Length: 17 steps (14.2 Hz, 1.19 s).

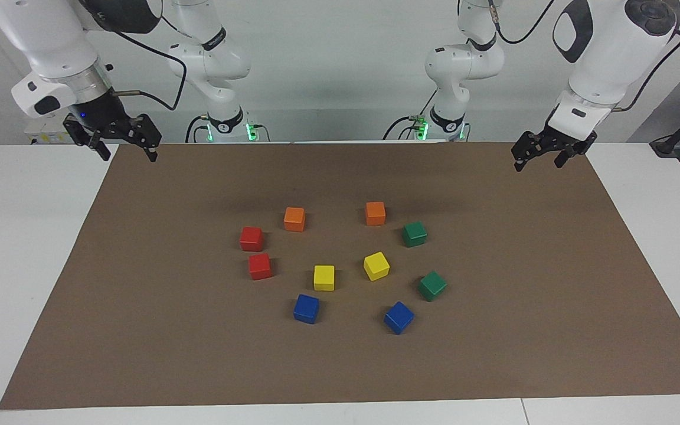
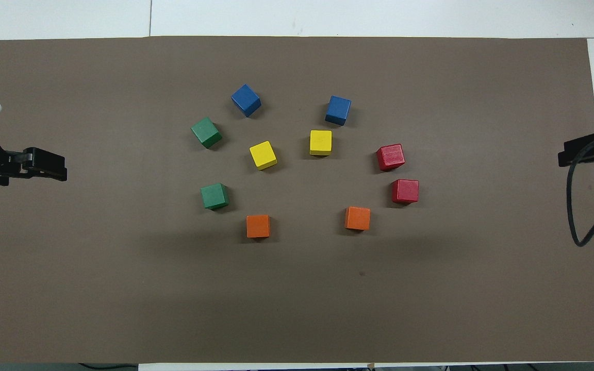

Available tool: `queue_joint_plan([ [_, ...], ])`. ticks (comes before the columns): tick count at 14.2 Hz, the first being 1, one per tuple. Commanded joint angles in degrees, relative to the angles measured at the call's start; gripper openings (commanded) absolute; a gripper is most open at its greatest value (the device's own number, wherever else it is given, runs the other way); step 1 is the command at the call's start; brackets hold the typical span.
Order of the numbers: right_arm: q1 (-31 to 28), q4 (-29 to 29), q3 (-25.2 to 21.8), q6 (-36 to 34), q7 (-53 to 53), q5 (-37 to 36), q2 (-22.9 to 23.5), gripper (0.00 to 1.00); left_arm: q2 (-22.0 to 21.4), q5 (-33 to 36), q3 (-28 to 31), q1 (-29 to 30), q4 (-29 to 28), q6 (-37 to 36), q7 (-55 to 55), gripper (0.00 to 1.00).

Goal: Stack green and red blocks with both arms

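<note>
Two green blocks (image 1: 414, 234) (image 1: 432, 285) sit on the brown mat toward the left arm's end; they also show in the overhead view (image 2: 215, 196) (image 2: 206, 132). Two red blocks (image 1: 251, 238) (image 1: 260, 266) sit close together toward the right arm's end, also in the overhead view (image 2: 405, 191) (image 2: 390, 156). All lie single, none stacked. My left gripper (image 1: 538, 166) (image 2: 54, 167) hangs open and empty above its end of the mat. My right gripper (image 1: 129, 157) (image 2: 567, 153) hangs open and empty above the mat's edge at its own end.
Two orange cubes (image 1: 294, 219) (image 1: 375, 213) lie nearest the robots. Two yellow cubes (image 1: 324, 277) (image 1: 376, 265) lie in the middle of the ring. Two blue cubes (image 1: 306, 308) (image 1: 398, 317) lie farthest. The brown mat (image 1: 523, 354) covers the white table (image 1: 21, 265).
</note>
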Motion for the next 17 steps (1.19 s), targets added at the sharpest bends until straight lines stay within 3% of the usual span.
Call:
queue_joint_plan([
  [1,-0.5,-1.9,0.3,1.3,0.3,0.0,-1.6,1.00,-1.1,-0.6,-0.1,0.6,-1.2,0.3,0.5,1.00],
  [17,-0.6,-2.1,0.3,1.0,0.3,0.7,-1.6,1.00,-1.1,-0.6,-0.1,0.5,-1.2,0.3,0.5,1.00],
])
